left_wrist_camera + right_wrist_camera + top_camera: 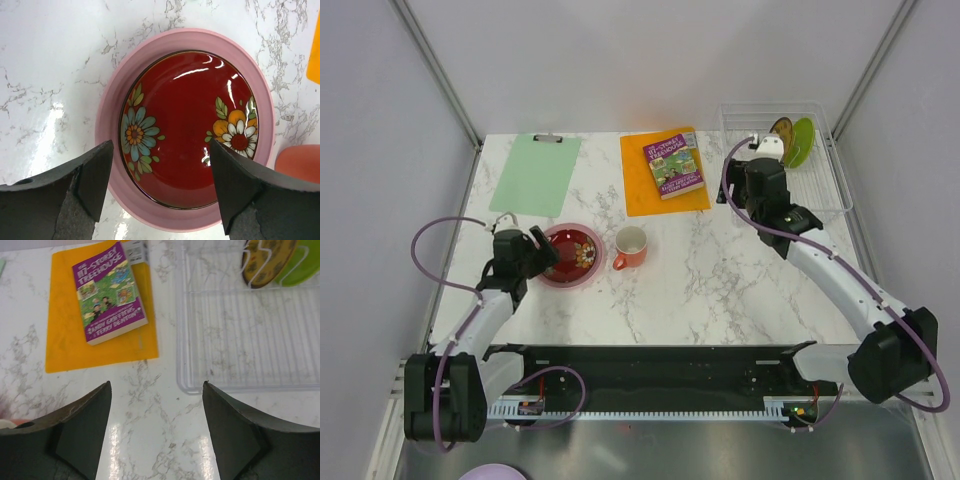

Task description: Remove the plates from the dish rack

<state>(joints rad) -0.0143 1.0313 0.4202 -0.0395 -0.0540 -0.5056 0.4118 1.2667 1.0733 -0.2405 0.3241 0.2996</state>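
Plates half unloaded: red plate (187, 130) lies in pink plate (112, 105) on surface (50, 60); brown plate (265, 262) and green plate (302, 265) stand in rack (235, 330); left pincer (160, 185), right pincer (156, 425) both apart, empty.

purple book (110, 292) titled "STOREY TREEHOUSE"

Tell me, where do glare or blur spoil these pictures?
Left wrist: white glare streaks on the dark red plate and on the marble table. Right wrist: shiny patches on the marble nearest the lens, while the dish rack looks blurred. Top external: even light, no strong glare.
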